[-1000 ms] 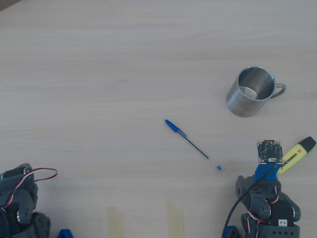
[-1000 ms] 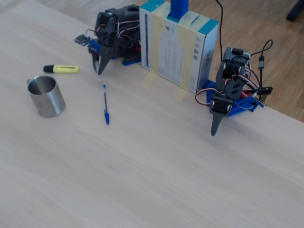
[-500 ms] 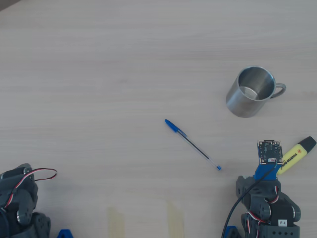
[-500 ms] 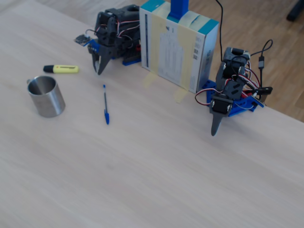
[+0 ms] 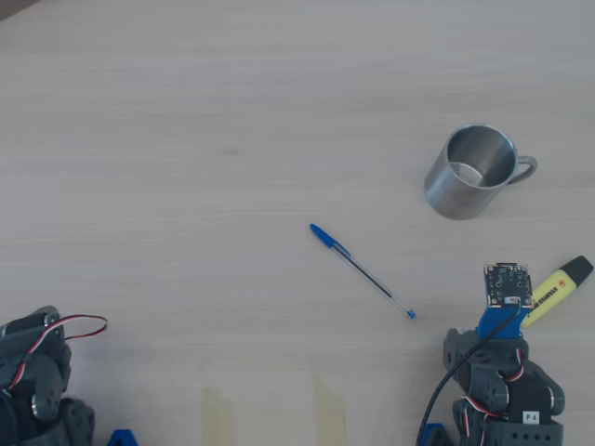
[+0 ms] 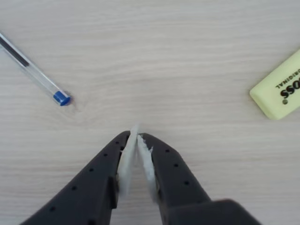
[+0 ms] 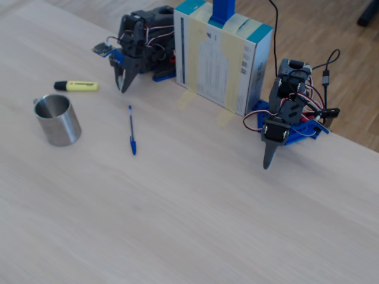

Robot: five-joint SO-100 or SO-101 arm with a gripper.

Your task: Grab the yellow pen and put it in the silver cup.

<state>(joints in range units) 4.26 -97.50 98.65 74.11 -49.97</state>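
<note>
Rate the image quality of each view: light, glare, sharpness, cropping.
Overhead view: even, soft light, faint shadows, mild sheen inside the silver cup; sharp enough to show the yellow pen. Wrist view: crisp wood grain, the gripper slightly soft up close, the pen cut off by the right edge. Fixed view: the near table is a little blurred, no harsh glare.

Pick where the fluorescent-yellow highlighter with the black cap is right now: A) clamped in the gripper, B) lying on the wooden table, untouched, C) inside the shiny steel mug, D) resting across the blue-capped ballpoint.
B: the fluorescent-yellow highlighter lies flat on the wooden table, apart from the shut, empty gripper and outside the shiny steel mug.
</note>
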